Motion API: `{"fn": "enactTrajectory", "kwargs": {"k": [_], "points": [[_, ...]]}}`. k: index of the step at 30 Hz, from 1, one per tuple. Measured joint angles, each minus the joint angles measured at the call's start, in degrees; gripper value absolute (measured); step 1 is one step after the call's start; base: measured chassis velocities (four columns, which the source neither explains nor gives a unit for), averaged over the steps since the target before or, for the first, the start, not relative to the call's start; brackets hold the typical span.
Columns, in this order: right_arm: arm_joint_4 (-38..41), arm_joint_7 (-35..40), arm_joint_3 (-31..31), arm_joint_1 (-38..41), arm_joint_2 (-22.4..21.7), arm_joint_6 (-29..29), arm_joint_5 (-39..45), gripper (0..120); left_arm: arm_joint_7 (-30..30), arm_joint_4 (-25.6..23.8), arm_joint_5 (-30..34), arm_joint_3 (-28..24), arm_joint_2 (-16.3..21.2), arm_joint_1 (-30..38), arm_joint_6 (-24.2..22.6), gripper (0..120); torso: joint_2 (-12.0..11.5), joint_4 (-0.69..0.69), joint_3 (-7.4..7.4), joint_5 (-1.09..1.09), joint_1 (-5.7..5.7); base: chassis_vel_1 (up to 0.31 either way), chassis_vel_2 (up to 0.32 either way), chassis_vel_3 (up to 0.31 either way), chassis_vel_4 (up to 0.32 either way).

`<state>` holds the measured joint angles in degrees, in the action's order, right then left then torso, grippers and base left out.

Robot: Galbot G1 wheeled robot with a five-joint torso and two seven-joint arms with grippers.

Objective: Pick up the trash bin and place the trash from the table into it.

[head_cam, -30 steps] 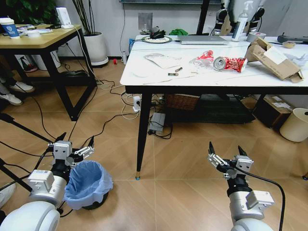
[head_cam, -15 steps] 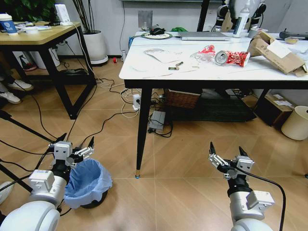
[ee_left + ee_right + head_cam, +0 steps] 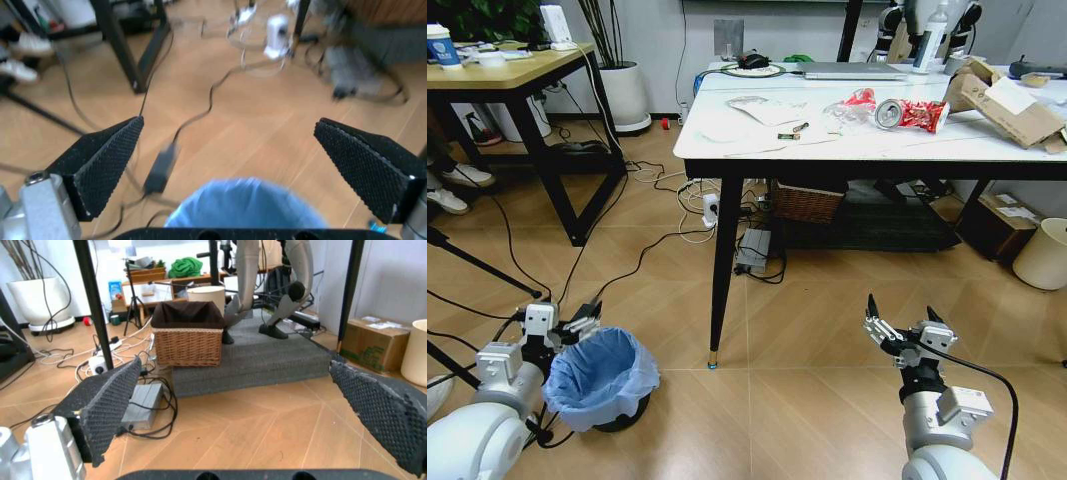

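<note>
The trash bin [image 3: 599,380], dark with a crinkled light-blue bag over its rim, stands on the wooden floor at the lower left. My left gripper [image 3: 557,325] hovers open just above the bin's far left rim; in the left wrist view its fingers [image 3: 100,165] spread wide over the blue bag [image 3: 243,207]. My right gripper [image 3: 905,325] hangs open and empty over bare floor at the lower right, also open in its wrist view [image 3: 233,405]. On the white table [image 3: 727,140] lie the trash: a crushed red can [image 3: 855,103], a red wrapper [image 3: 915,115], a torn cardboard box [image 3: 1007,105] and white paper [image 3: 762,110].
A black table leg [image 3: 720,280] stands between the bin and my right arm. Cables [image 3: 642,250] run across the floor. A yellow wooden desk [image 3: 512,75] is at the back left, a wicker basket [image 3: 807,207] under the table, a cream bin [image 3: 1042,255] at the right.
My left gripper has dropped lower and to the left, closer to the bin's rim. The whole view has shifted slightly, so the camera moved. The right gripper holds its place.
</note>
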<state>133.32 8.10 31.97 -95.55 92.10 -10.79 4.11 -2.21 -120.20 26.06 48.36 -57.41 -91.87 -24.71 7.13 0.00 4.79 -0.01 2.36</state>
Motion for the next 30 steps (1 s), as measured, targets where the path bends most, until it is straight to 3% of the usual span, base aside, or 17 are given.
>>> {"fn": "enactTrajectory", "kwargs": {"k": [17, 25, 30], "points": [[-3.7, 1.1, -0.1, 4.2, 0.1, -0.8, 2.0, 100, 6.8, 16.4, 2.3, -2.5, 10.3, 7.6, -10.0, 100, 0.3, 0.0, 0.24, 0.0, 0.09, 0.0, 0.0, 0.0, 0.0], [-4.5, -0.1, -0.6, 4.1, 0.1, 0.9, 2.0, 100, 12.2, 25.1, -1.0, -2.9, 8.9, 9.9, -10.2, 100, 0.4, 0.01, 0.3, -0.01, 0.11, 0.0, 0.0, 0.0, 0.0], [-4.7, -0.5, -0.9, 4.2, 0.0, 1.0, 1.9, 100, 13.3, 26.8, -1.5, -3.4, 7.6, 10.5, -10.0, 100, 0.4, 0.01, 0.32, 0.0, 0.12, 0.0, 0.0, 0.0, 0.0]]}}
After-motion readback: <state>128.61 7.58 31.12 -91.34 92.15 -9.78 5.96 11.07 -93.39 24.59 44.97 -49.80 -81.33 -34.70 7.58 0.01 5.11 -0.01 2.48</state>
